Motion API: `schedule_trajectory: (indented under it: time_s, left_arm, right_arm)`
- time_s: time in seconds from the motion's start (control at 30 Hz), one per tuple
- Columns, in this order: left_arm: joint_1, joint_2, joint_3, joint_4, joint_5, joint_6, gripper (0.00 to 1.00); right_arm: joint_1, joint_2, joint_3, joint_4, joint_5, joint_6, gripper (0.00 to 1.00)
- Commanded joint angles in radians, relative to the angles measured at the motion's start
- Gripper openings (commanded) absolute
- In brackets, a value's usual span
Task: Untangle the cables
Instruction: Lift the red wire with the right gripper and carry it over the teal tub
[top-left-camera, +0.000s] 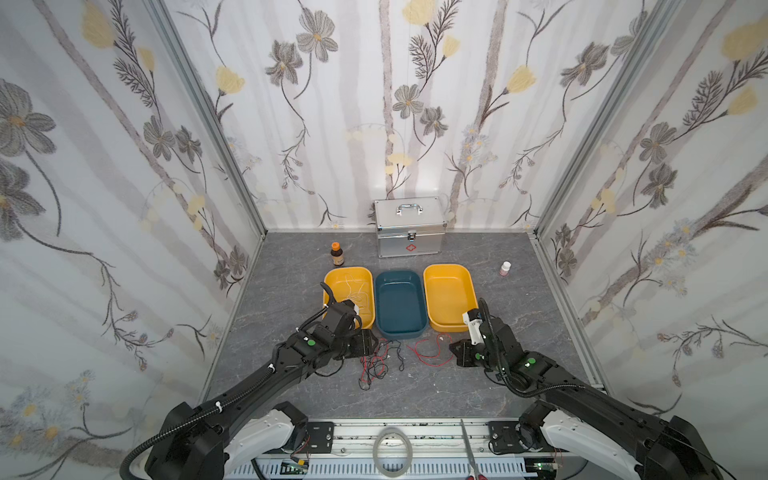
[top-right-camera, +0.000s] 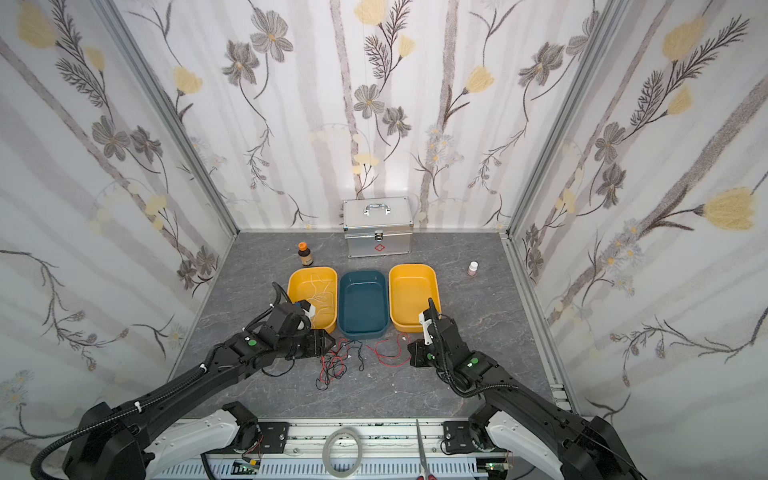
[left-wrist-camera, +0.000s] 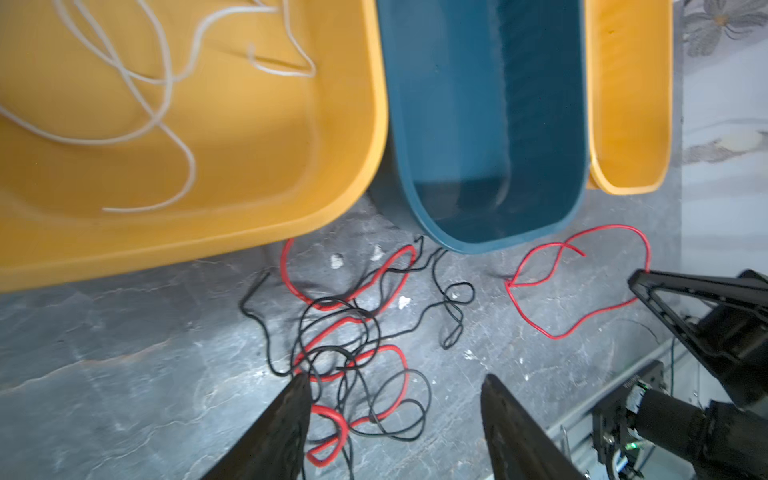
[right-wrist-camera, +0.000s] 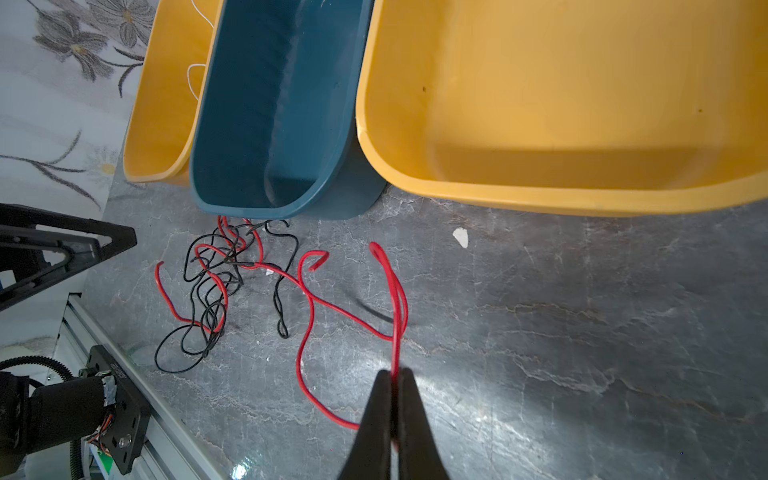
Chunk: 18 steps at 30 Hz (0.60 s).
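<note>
The right gripper (right-wrist-camera: 395, 372) is clenched on 1 loose red cable (right-wrist-camera: 379, 251), which lies on the grey table (right-wrist-camera: 582, 332). The left gripper (left-wrist-camera: 397, 378) is released, with its 2 jaws apart at the tangle of red and black cables (left-wrist-camera: 332, 328) near the blue bin (left-wrist-camera: 457, 124). 1 white cable (left-wrist-camera: 168, 83) lies inside the yellow bin (left-wrist-camera: 270, 166) on the left.

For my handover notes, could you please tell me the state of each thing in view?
left claw: open.
right claw: shut on red cable.
red cable: pinched, rest lying on table.
red-and-black tangle: intertwined, on table.
white cable: loose in left yellow bin.
blue bin: empty.
right yellow bin: empty.
metal case: closed.
brown bottle: upright, capped.
</note>
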Motion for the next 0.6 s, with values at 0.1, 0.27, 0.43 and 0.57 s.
schedule_trajectory:
  time_s: [0.1,0.27,0.43,0.57]
  left_arm:
    - [-0.061,0.079,0.018,0.146,0.080,0.001,0.69]
    - [-0.114,0.153,0.031,0.227,0.093,-0.005,0.69]
    - [-0.125,0.192,0.040,0.255,0.092,0.001,0.68]
    - [-0.127,0.194,0.038,0.271,0.088,0.001,0.65]
  right_arm:
    - [0.023,-0.017,0.016,0.073,-0.023,-0.011,0.06]
    - [0.029,-0.023,-0.007,0.119,-0.058,-0.007,0.07]
    - [0.037,-0.028,-0.020,0.174,-0.112,0.001,0.06]
    - [0.045,-0.044,-0.025,0.218,-0.162,0.003,0.07]
